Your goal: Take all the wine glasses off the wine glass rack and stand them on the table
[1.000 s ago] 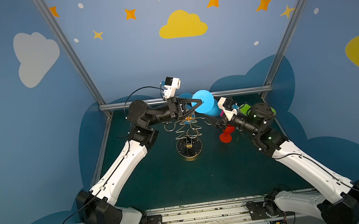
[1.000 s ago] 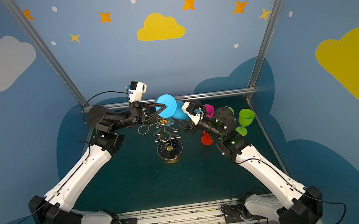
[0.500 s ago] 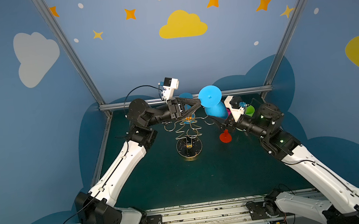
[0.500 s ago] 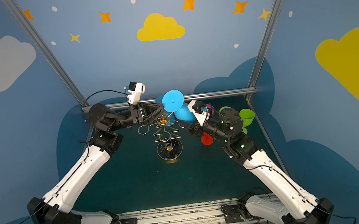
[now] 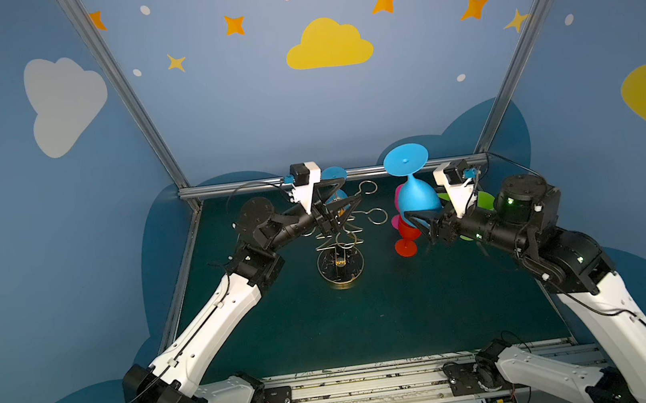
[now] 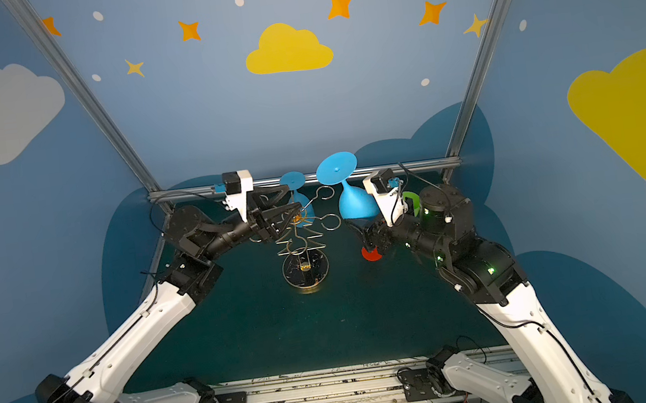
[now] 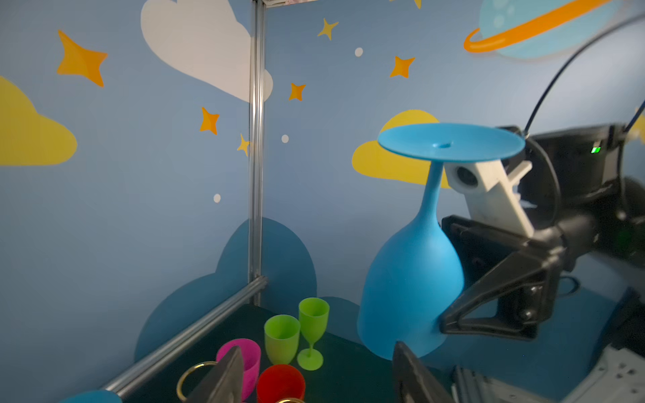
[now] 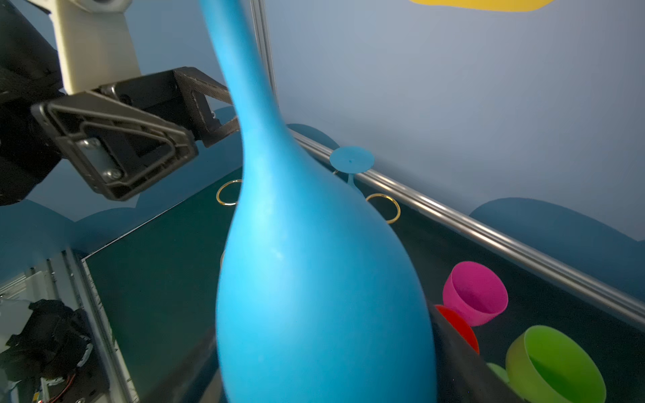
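The right gripper clamps the rounded bowl of the big blue wine glass, holding it upside down with the foot on top, clear of the rack and well to its side. The left gripper is spread and empty, its fingers among the rack's wire loops.

The bowl is smooth and curved, so I judge it could slide or tip in the jaws. The cups crowded under the right gripper could be knocked when the glass comes down. If the left gripper catches a loop as it pulls away, the rack may topple.

Count:
- **Blue:** two, the held one and a smaller blue glass hanging just beyond the left gripper.
- **Green:** two green glasses.
- **Pink:** one pink cup.
- **Red:** one red cup.
- **Rack:** one.
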`<action>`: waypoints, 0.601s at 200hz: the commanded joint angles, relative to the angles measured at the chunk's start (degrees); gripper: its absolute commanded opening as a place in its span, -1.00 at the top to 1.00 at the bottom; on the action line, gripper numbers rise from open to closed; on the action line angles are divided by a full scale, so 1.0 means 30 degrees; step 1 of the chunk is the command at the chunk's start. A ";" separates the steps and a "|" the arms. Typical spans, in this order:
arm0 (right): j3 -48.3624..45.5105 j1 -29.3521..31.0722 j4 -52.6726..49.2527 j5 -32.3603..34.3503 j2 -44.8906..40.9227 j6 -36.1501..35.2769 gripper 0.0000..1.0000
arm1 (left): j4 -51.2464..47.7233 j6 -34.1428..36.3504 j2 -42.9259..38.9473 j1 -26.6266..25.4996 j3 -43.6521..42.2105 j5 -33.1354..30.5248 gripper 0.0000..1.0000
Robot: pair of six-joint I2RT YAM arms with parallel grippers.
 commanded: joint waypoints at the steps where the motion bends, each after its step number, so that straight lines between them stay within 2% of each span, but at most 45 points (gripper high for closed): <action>1: 0.0791 -0.0002 -0.3103 0.0047 0.0409 0.0865 0.64 | 0.1909 0.7432 -0.0014 -0.0474 -0.0430 -0.1593 -0.31; 36: 0.1325 0.0014 -0.3998 -0.0515 0.1175 0.1337 0.71 | 0.3352 1.0421 0.0132 -0.0956 -0.1125 -0.2034 -0.23; 120: 0.1223 0.0645 -0.3623 -0.1835 0.2505 0.2084 0.79 | 0.2981 1.2565 0.0561 -0.1742 -0.0812 -0.1230 -0.06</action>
